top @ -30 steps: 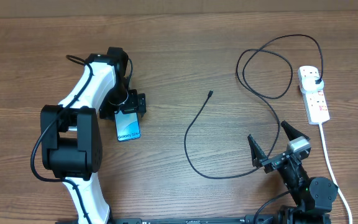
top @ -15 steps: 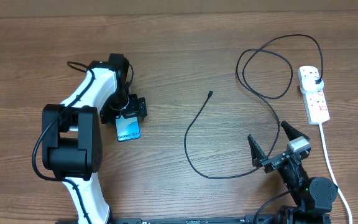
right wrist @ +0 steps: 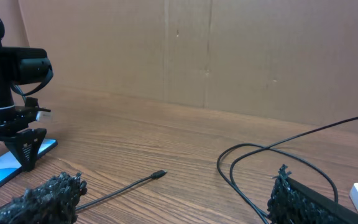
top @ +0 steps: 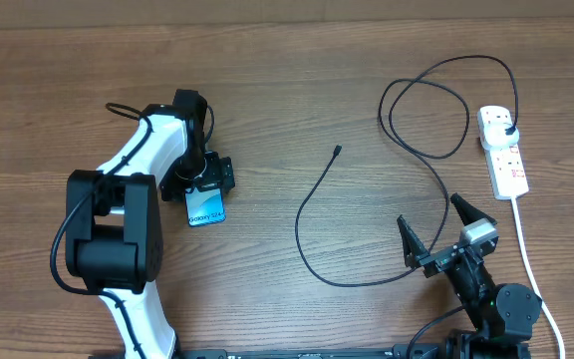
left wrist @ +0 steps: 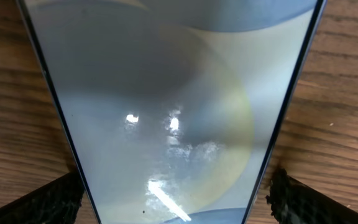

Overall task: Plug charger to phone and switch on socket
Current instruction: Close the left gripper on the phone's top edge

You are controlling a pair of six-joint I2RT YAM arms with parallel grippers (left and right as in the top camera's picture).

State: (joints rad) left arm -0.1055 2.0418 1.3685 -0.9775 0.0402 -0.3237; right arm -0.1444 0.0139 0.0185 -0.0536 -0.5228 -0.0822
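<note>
Phone [top: 205, 207] first: it lies flat on the table [top: 287, 80], screen up, over at the 9 o'clock side, and it has not moved. What did move is my left gripper [top: 208, 181]. A second ago it sat a bit further up, toward 12 o'clock. Now it has slid down over the top end of the phone. In the left wrist view the screen fills a bit over half the picture. The jaws stand apart, one on each side of the phone and right beside its edges. I cannot tell if they touch it yet. I think this means the grab on the phone is close but not done. The charger [top: 312, 199] has stayed put, with its connector tip [top: 337, 151] at about 2 o'clock from the phone and well apart from it. Its plug [top: 507, 131] already sits in the socket [top: 506, 165], far off at 3 o'clock. My right gripper [top: 427, 207] waits at 5 o'clock with its jaws wide apart, holding nothing.
</note>
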